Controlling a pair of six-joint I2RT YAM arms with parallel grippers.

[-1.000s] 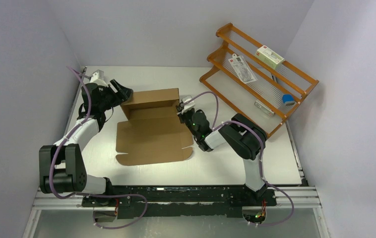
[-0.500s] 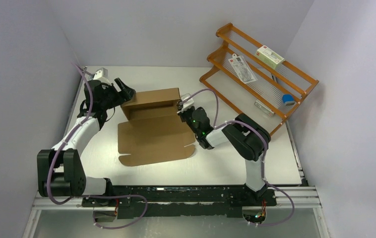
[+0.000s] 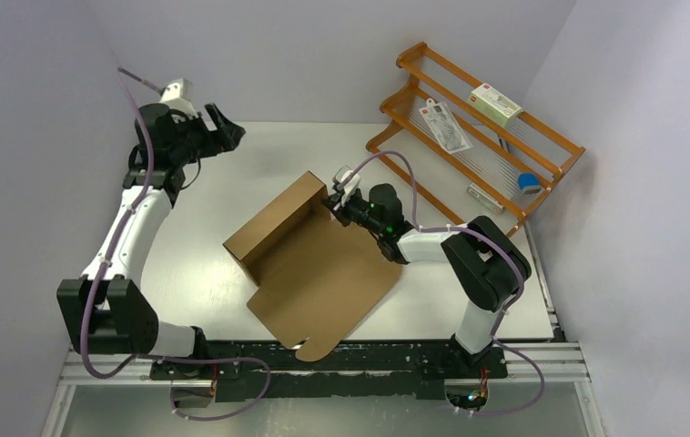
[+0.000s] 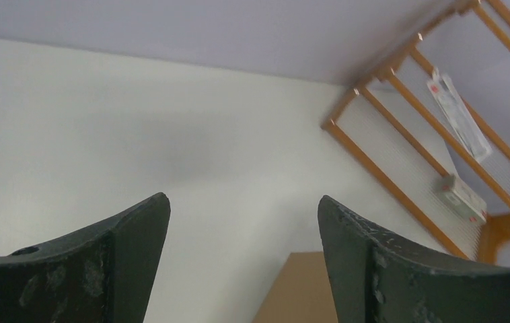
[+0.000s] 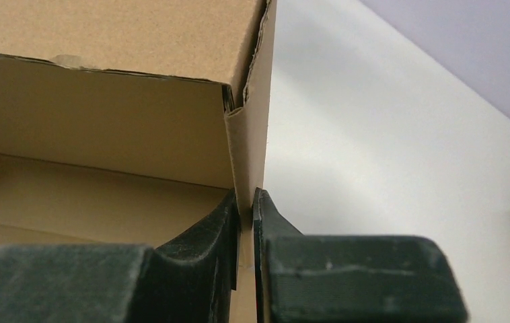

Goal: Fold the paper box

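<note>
The paper box (image 3: pixel 314 264) is plain brown cardboard, partly folded, turned diagonally on the table with its wide flap reaching toward the near edge. My right gripper (image 3: pixel 334 200) is shut on the box's side wall at its far right corner. In the right wrist view the wall (image 5: pixel 247 134) stands pinched between my fingers (image 5: pixel 245 202). My left gripper (image 3: pixel 223 127) is open and empty, raised at the far left of the table, well away from the box. In the left wrist view a corner of the box (image 4: pixel 296 289) shows low between its open jaws (image 4: pixel 242 208).
An orange wooden rack (image 3: pixel 473 127) stands at the back right, holding a small white carton with a red label (image 3: pixel 494 102), a packet (image 3: pixel 446 123) and a blue item (image 3: pixel 529 182). The rack also shows in the left wrist view (image 4: pixel 427 134). Walls enclose the table.
The box has swung round and toward the near edge, pulled by my right gripper. My left gripper has let go of its far left corner and lifted back toward the far left.
</note>
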